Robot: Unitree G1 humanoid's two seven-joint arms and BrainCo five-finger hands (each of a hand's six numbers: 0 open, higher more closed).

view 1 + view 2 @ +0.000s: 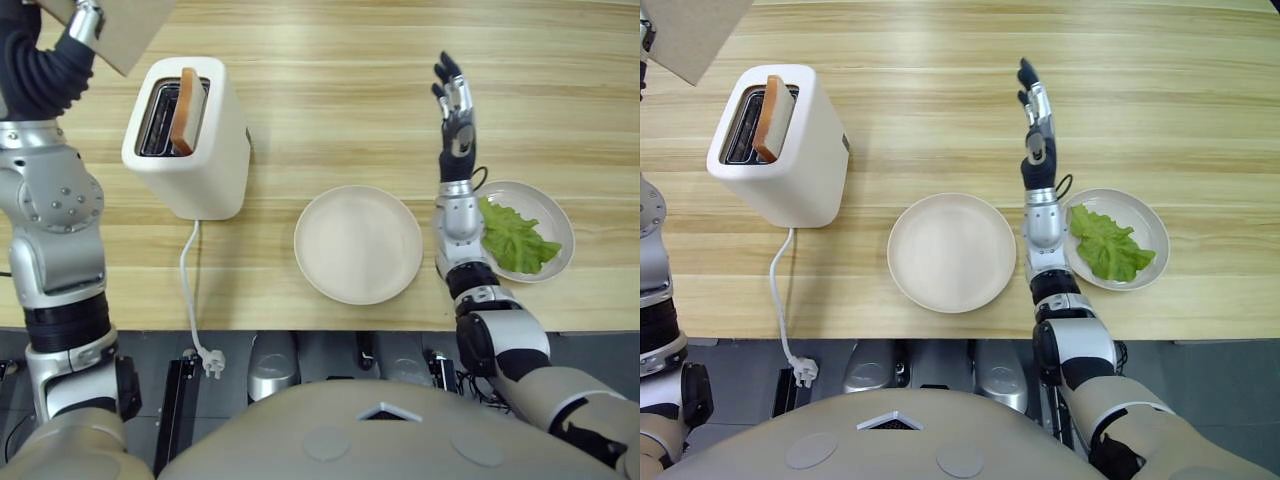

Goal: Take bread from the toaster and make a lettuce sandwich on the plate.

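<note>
Arm (45, 190) on our left goes up into the top corner, and we cannot tell what it holds. Bread (187, 108) stands in the toaster (200, 165), poking out so it is easy to grab. The plate (358, 245) waits bare in the middle, ready for the sandwich. Our right hand (455, 100) is up with straight fingers (447, 72), holding nothing. Lettuce (515, 240) sits in a dish (548, 208) at the right, close by for it.

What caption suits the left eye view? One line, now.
Bread slice stands in the toaster; plate lies bare; right hand open near the lettuce.
</note>
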